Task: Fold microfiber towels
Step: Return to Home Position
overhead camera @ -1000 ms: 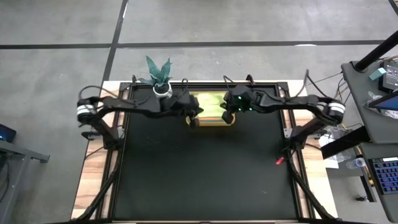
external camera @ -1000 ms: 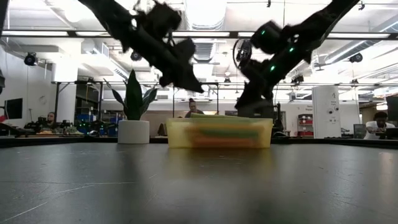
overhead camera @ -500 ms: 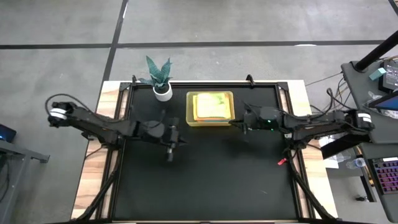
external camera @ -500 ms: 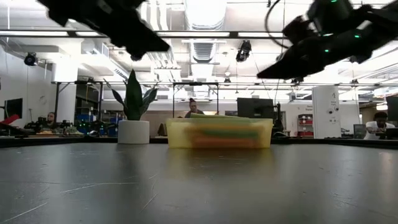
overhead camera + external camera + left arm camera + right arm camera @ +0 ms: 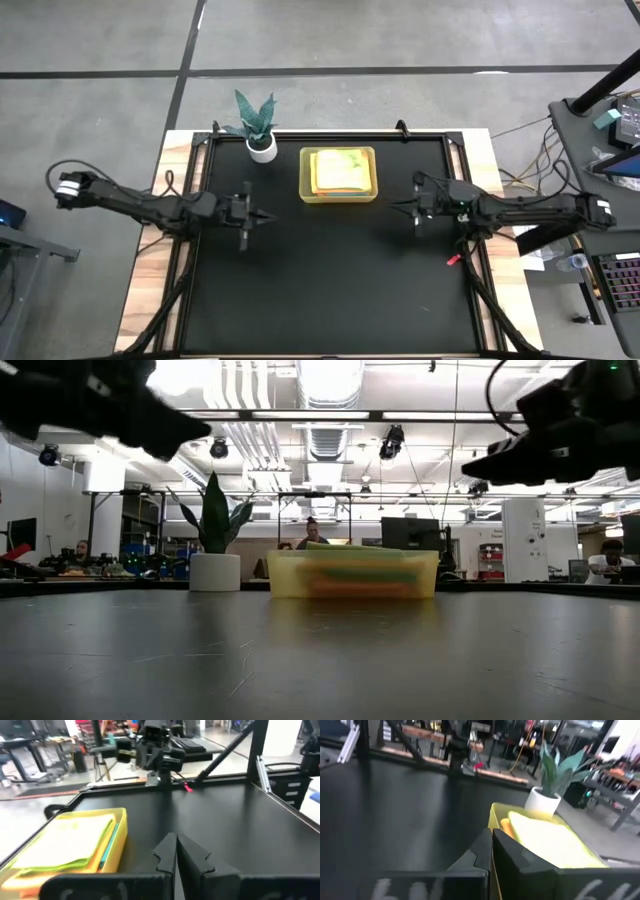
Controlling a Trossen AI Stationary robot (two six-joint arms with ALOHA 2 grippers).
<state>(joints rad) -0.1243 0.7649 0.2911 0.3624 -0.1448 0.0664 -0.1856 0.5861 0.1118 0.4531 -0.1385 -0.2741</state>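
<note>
The microfiber towels (image 5: 341,170) lie folded in a stack inside the translucent yellow-green bin (image 5: 304,178) at the far middle of the black table, a lime green one on top. The left wrist view shows the stack (image 5: 70,845), and so does the right wrist view (image 5: 547,842). My left gripper (image 5: 268,216) hovers shut over the table, left of the bin and nearer than it, pointing level toward the table's right. My right gripper (image 5: 396,207) hovers shut to the right of the bin, pointing left. Neither holds anything.
A potted plant (image 5: 258,125) stands at the far edge, left of the bin. A small red object (image 5: 451,259) lies by the table's right rail. The black mat (image 5: 330,290) in front of the bin is bare. A desk with equipment (image 5: 610,130) stands beyond the right side.
Both grippers have drawn away from the bin's near corners, the left toward the table's left edge, the right toward its right edge. Both have tipped from slanting down to level and stayed shut. The towels have stayed in the bin.
</note>
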